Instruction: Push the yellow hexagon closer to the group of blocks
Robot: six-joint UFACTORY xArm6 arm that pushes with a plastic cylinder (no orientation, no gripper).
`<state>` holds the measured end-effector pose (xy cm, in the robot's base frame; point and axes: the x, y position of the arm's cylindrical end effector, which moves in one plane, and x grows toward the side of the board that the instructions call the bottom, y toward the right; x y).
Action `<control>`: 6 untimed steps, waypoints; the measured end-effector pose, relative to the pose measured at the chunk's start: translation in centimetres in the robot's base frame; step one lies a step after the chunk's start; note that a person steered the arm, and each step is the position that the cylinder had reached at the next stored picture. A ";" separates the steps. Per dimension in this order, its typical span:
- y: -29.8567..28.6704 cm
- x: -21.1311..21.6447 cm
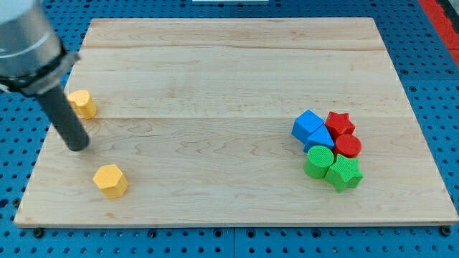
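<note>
A yellow hexagon (110,180) lies near the board's bottom left corner. A second yellow block (82,103), shape unclear, lies at the left edge, partly behind the rod. My tip (77,145) rests on the board between the two, above and to the left of the hexagon and not touching it. The group of blocks sits at the view's right: a blue block (307,125), a second blue block (320,138), a red star (339,123), a red cylinder (348,146), a green cylinder (319,158) and a green block (343,173), all packed together.
The wooden board (215,79) lies on a blue perforated table (430,64). The arm's grey body (25,39) fills the view's top left corner.
</note>
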<state>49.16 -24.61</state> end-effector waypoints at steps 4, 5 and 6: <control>-0.2 2.8; 3.5 7.3; 9.7 7.3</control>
<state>56.49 -14.93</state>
